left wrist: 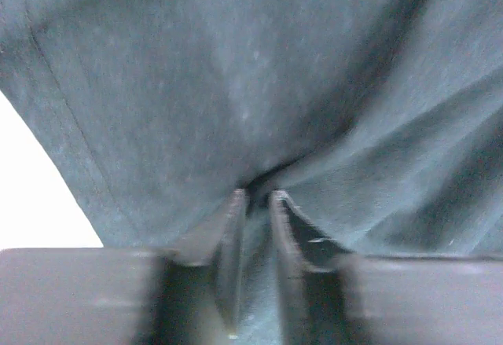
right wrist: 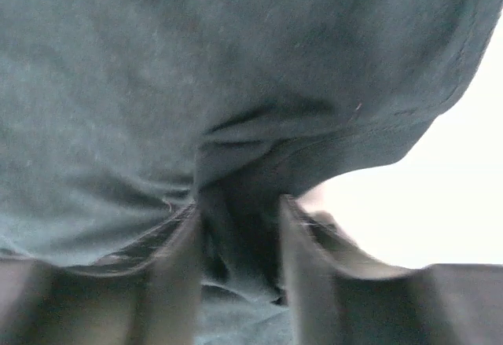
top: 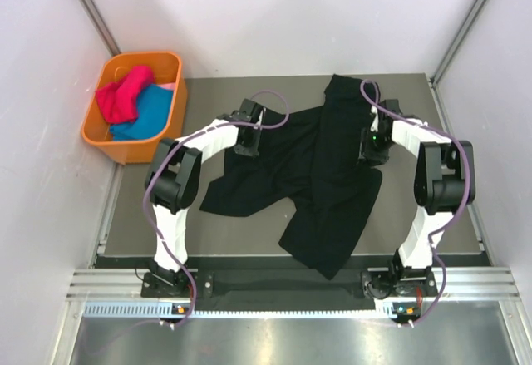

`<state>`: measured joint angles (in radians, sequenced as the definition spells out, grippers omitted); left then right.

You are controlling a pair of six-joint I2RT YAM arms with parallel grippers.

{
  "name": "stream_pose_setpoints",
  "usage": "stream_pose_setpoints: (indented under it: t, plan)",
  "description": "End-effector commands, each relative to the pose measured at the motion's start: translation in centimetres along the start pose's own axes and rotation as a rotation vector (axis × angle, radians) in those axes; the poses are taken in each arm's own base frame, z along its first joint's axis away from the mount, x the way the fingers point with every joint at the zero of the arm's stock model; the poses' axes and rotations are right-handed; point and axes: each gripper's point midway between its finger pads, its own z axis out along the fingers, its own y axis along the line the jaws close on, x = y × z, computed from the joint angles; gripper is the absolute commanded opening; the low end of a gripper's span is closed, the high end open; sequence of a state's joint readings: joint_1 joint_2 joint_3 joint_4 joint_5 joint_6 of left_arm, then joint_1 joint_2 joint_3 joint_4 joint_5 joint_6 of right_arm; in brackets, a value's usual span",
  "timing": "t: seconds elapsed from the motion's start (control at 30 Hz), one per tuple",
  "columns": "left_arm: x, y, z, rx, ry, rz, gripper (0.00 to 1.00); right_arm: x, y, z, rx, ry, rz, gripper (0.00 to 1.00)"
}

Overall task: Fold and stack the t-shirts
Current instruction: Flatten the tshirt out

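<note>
A large black t-shirt (top: 324, 182) lies crumpled across the grey table, one end trailing toward the near edge. My left gripper (top: 248, 145) is down at its left sleeve side. In the left wrist view the gripper (left wrist: 258, 196) has its jaws pinched close on a fold of the black cloth (left wrist: 236, 86). My right gripper (top: 371, 150) is at the shirt's right side. In the right wrist view that gripper (right wrist: 240, 203) is still closing on a loose fold of black cloth (right wrist: 196, 70) between the jaws. A magenta-pink t-shirt (top: 125, 95) and a teal-blue t-shirt (top: 143, 122) lie in the basket.
An orange plastic basket (top: 177, 103) stands at the table's back left corner. White walls close in on both sides. The metal rail with the arm bases (top: 283, 283) runs along the near edge.
</note>
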<state>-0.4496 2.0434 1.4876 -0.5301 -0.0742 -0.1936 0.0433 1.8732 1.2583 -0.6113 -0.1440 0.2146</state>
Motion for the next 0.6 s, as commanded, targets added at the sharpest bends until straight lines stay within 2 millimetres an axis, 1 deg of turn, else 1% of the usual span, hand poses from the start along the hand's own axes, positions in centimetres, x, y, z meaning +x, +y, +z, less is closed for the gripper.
stream_pose_setpoints:
  t: [0.0,0.03,0.07,0.1,0.13,0.17,0.2,0.23,0.27,0.3,0.33,0.37,0.4,0.43,0.5,0.53,0.57]
  plan:
    - [-0.8,0.5,0.0,-0.042,0.012,-0.01,0.15,-2.1,0.2,0.1,0.025,-0.035,0.0,0.4]
    - [-1.4,1.0,0.0,-0.069,-0.006,-0.016,0.0,-3.1,-0.1,-0.1,0.059,-0.058,0.006,0.26]
    - [-1.5,1.2,0.2,-0.089,-0.009,-0.024,0.0,-3.3,-0.6,0.0,0.089,-0.053,0.013,0.18]
    - [-2.1,1.6,0.3,-0.112,-0.031,-0.037,0.0,-3.9,-1.0,-0.2,0.119,-0.064,0.02,0.11]
    - [-3.0,2.4,0.0,-0.167,-0.059,-0.048,0.0,-5.3,-1.9,-0.7,0.185,-0.108,0.047,0.0]
    - [-3.3,3.3,0.2,-0.218,-0.065,-0.059,0.0,-5.9,-2.3,-0.9,0.216,-0.127,0.063,0.0]
    - [-3.6,4.0,0.0,-0.261,-0.07,-0.083,0.0,-7.0,-2.6,-1.2,0.232,-0.166,0.089,0.0]
    - [-4.9,5.0,-0.2,-0.315,-0.102,-0.102,0.0,-8.3,-2.5,-1.6,0.233,-0.209,0.113,0.0]
    - [-5.6,5.5,-0.4,-0.334,-0.122,-0.119,0.0,-9.4,-2.5,-1.6,0.234,-0.241,0.119,0.0]
    - [-6.9,6.3,-0.7,-0.347,-0.156,-0.159,0.0,-10.5,-2.6,-1.7,0.247,-0.272,0.124,0.0]
    - [-7.4,6.8,-0.4,-0.362,-0.169,-0.176,0.0,-12.4,-2.9,-1.7,0.273,-0.308,0.135,0.0]
    - [-8.1,7.5,-0.4,-0.39,-0.191,-0.198,0.0,-13.5,-3.0,-1.6,0.281,-0.326,0.137,0.0]
    - [-9.1,8.3,-0.5,-0.407,-0.221,-0.213,0.0,-14.7,-2.9,-1.5,0.284,-0.347,0.133,0.0]
    - [-9.7,8.7,0.2,-0.417,-0.242,-0.222,0.0,-16.8,-2.5,-1.0,0.267,-0.377,0.119,0.0]
    - [-10.7,9.4,0.4,-0.434,-0.26,-0.223,0.0,-19.0,-1.5,-0.5,0.233,-0.406,0.095,0.0]
    - [-11.5,9.9,0.7,-0.44,-0.27,-0.23,0.0,-20.8,-0.9,-0.3,0.215,-0.437,0.089,0.0]
    - [-12.0,10.1,0.7,-0.443,-0.276,-0.223,0.0,-21.7,-0.6,-0.2,0.201,-0.453,0.085,0.0]
